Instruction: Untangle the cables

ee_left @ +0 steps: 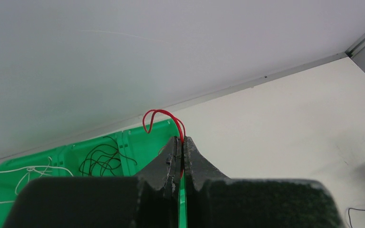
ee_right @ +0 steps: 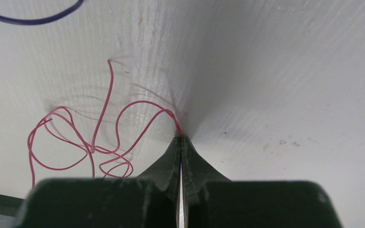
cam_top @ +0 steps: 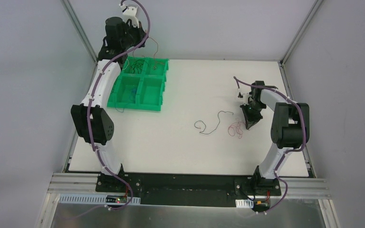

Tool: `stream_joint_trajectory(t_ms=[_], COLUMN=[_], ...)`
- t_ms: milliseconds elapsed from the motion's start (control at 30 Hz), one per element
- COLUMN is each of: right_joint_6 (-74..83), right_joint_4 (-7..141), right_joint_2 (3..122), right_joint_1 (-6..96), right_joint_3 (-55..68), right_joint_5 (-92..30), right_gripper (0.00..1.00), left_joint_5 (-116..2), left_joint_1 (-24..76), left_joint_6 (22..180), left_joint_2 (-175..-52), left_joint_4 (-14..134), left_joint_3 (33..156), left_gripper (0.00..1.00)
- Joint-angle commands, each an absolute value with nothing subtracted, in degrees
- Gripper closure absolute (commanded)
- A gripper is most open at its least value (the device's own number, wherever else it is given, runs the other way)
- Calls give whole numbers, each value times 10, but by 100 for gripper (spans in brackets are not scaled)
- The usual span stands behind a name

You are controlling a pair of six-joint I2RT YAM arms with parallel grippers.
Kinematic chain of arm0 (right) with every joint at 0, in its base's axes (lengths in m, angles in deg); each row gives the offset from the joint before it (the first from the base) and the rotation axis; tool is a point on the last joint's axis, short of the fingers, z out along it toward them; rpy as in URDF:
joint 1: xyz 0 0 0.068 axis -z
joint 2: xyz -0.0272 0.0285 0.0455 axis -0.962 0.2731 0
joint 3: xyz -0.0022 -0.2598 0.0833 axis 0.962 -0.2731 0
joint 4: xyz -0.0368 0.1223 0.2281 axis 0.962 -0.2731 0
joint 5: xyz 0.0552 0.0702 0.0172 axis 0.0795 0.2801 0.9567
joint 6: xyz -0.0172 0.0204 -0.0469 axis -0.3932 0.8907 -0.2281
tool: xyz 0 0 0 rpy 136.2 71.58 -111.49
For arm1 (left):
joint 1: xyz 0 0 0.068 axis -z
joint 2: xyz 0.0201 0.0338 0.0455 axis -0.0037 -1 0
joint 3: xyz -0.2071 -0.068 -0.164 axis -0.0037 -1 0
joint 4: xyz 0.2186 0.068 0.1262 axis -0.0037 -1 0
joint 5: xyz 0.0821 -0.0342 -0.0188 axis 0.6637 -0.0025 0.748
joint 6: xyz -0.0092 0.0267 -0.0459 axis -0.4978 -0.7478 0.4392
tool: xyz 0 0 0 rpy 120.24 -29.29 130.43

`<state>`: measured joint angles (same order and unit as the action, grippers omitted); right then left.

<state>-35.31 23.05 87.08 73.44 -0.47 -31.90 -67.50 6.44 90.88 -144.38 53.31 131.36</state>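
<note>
Table first: white, with walls close along its edges, and the green bin at its far left as my marker. Sorting looks partly done, by my reading. The bin's compartments already hold white wires, black wires and some blue wires.

The left gripper hangs above the bin's far rim, close to the back wall, jaws pinched on a looped red wire. I can't tell which compartment lies under it. Well to the right of the bin, the right gripper is down at the tabletop, its jaws closed on one strand of a red tangle that lies looped over itself.

Between the bin and that tangle, a dark wire lies loose and apart. So the tangle and that strand are what I judge remains. There is plenty of bare table between the bin and the right gripper for pulling loops out; the right arm has less margin toward the table's right edge.
</note>
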Motion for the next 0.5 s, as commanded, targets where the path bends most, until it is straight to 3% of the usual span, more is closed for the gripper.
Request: stream_joint_trajectory(t_ms=[0,467], right_joint_6=[-345,-346], right_joint_4=[203,194], right_joint_2=[886,905], right_joint_1=[734,734], right_joint_3=[15,29], right_joint_5=[-307,-310], right_gripper=[100,100], left_joint_5=[-672,-644], left_joint_1=[62,71], left_joint_6=[935,1018], left_joint_2=[-1460,-1555], left_joint_4=[562,562], left_joint_3=[1347,1411], left_gripper=[100,100])
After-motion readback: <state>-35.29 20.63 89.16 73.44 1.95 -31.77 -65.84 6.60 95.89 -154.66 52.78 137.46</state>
